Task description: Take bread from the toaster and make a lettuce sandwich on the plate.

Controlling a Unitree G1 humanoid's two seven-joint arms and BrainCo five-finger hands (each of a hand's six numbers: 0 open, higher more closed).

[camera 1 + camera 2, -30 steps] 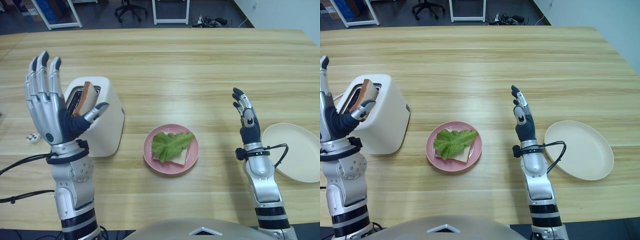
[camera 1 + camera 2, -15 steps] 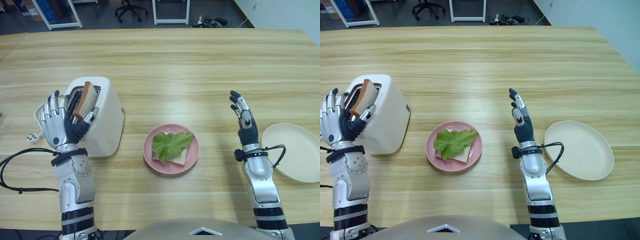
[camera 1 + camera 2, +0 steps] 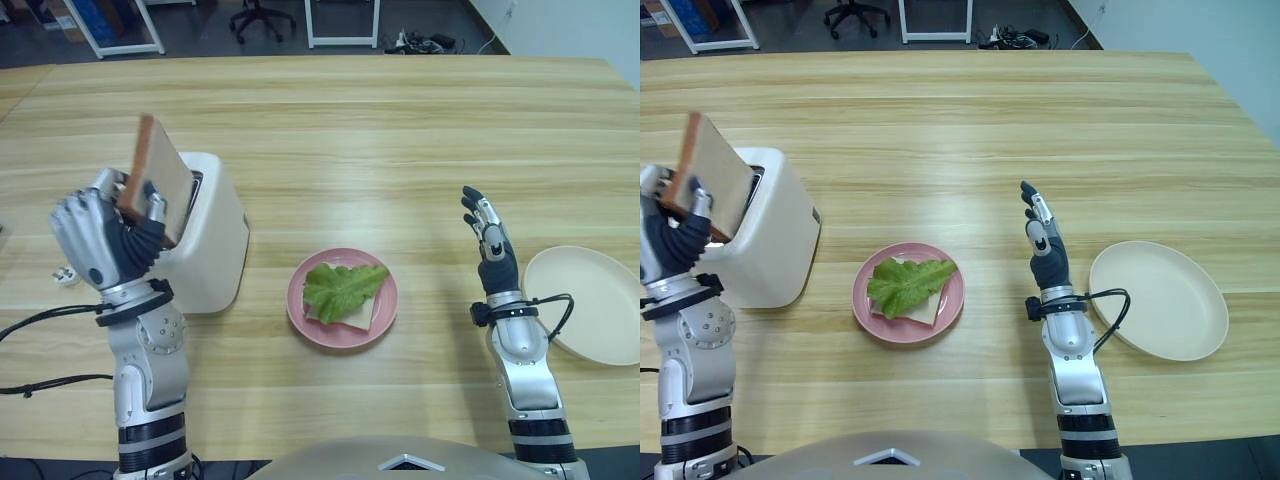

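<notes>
Gripping the bread slice (image 3: pixel 165 185) by its lower crust, the left hand (image 3: pixel 95 240) has its fingers clenched tight, and the slice is up over the top of the white toaster (image 3: pixel 215 245)! Its long axis stands steep, with the top edge leaning toward the robot's left and the lower corner pointing down at the toaster's slot. Whether that corner touches the slot I can't tell. The broad face is turned to the right, the dark crust edge to the left.

Just right of the toaster sits the pink plate (image 3: pixel 387 318), and on it a green lettuce leaf (image 3: pixel 340 285) covers most of a second slice (image 3: pixel 358 318). Further right, the right hand (image 3: pixel 492 245) is raised above the table, fingers pointing forward and loose, holding nothing. A cream plate (image 3: pixel 590 300) lies close beside its wrist.

It all rests on a pale wooden table (image 3: pixel 400 130). A plug (image 3: pixel 66 275) and cord lie left of the toaster. Beyond the far edge there's dark floor and an office chair (image 3: pixel 262 18).
</notes>
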